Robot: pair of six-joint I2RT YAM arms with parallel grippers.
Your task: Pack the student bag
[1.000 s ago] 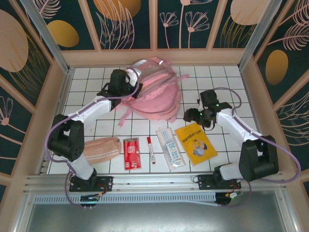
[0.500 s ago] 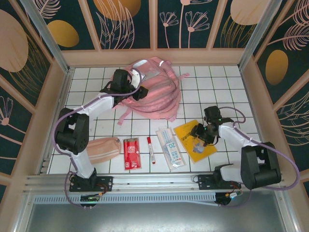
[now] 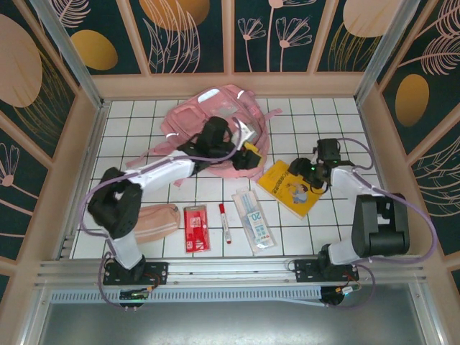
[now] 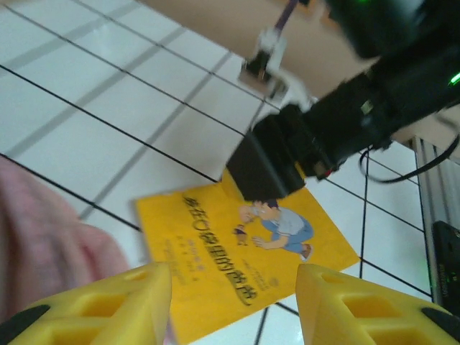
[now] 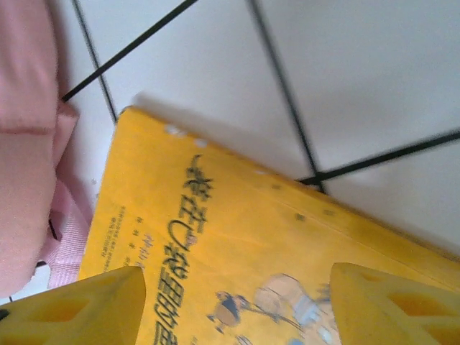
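The student bag [image 3: 208,129], a large light-pink backpack, lies at the back middle of the tiled table, and its pink fabric [image 4: 43,237] also edges the left wrist view. My left gripper [image 3: 250,153] has reached across the bag to its right edge. It [image 4: 230,287] is open, with nothing between its yellow fingers [image 4: 136,298]. A yellow picture book [image 3: 291,188] lies just right of the bag. My right gripper [image 3: 307,175] is over the book's far corner. It [image 5: 237,287] is open, jaws wide, with the book cover [image 5: 215,237] right beneath them.
Along the front lie a peach-pink pencil pouch [image 3: 154,219], a red packet [image 3: 195,228], a red marker [image 3: 225,223] and a clear ruler pack [image 3: 255,219]. Wooden walls ring the table [image 3: 129,122]. Bare tiles lie at the back right.
The left gripper opened and swung from the bag's upper left to its right side. The yellow book slid up toward the bag. The bag's top flap fell back to the left.
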